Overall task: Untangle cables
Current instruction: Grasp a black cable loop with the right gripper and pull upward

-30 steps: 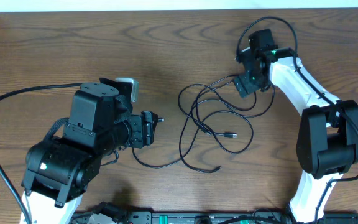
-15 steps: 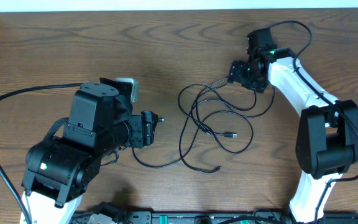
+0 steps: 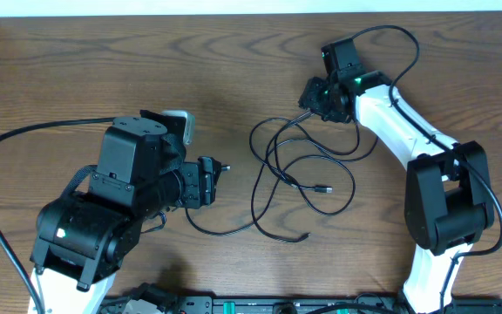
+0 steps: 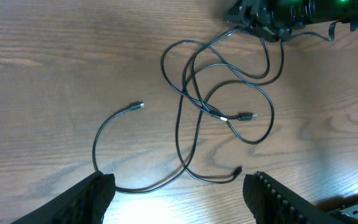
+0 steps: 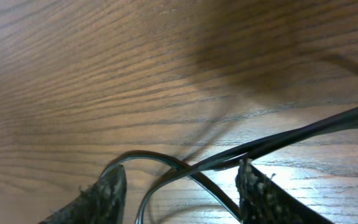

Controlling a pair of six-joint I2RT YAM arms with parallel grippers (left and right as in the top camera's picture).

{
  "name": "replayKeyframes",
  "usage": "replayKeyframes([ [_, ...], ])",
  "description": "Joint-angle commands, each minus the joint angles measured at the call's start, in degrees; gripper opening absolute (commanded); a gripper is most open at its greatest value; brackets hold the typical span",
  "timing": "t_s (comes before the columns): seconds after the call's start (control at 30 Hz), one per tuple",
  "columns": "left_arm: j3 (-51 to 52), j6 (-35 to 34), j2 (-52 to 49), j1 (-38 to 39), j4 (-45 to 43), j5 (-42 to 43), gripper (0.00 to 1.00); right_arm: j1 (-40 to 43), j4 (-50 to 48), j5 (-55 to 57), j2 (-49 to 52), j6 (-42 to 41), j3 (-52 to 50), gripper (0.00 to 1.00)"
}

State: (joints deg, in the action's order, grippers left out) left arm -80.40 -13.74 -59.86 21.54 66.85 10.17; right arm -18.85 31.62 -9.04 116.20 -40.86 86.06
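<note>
Cables (image 3: 299,170) mid-bench (image 3: 234,52), between both arms, loops overlapped in one cluster. We see right claw (image 5: 182,186) at cluster's far edge, fingers (image 5: 107,193) spread either side of two strands, not pinching them. We judge it sits there to pull top loop free. Left claw (image 4: 179,182) spread, empty, over loose lower cable, probably to anchor it. Cluster's long axis runs from right claw toward near bench edge. Free plugs (image 3: 325,187) point to robot's right.

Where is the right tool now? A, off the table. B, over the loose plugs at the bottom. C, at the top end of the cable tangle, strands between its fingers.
C: the right tool sits at the upper end of the cables, and its wrist view shows black strands between its fingers.
</note>
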Motion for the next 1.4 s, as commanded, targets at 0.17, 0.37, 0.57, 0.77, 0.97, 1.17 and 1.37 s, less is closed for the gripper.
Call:
replayKeyframes([
  [0.17, -0.9, -0.3, 0.1, -0.2, 0.3, -0.2, 0.72, -0.4, 2.8, 5.3, 0.2, -2.0, -0.2, 0.52],
  [0.37, -0.9, -0.3, 0.1, -0.2, 0.2, -0.2, 0.72, -0.2, 6.9, 15.2, 0.2, -2.0, -0.3, 0.66],
  [0.57, -0.9, -0.3, 0.0, -0.2, 0.5, -0.2, 0.73, -0.2, 2.3, 16.5, 0.2, -6.1, -0.3, 0.63],
  [0.77, -0.9, -0.3, 0.0, -0.2, 1.0, -0.2, 0.72, -0.3, 2.6, 17.9, 0.2, -17.9, -0.7, 0.62],
  [0.97, -0.9, -0.3, 0.0, -0.2, 1.7, -0.2, 0.73, -0.2, 1.3, 22.5, 0.4, -23.8, -1.5, 0.47],
  [1.17, -0.9, -0.3, 0.0, -0.2, 2.1, -0.2, 0.73, -0.2, -2.3, 23.7, 1.8, -23.8, -1.5, 0.34],
  [1.37, -0.9, -0.3, 0.0, -0.2, 2.1, -0.2, 0.73, 0.1, -2.5, 23.7, 3.4, -23.8, -1.5, 0.33],
])
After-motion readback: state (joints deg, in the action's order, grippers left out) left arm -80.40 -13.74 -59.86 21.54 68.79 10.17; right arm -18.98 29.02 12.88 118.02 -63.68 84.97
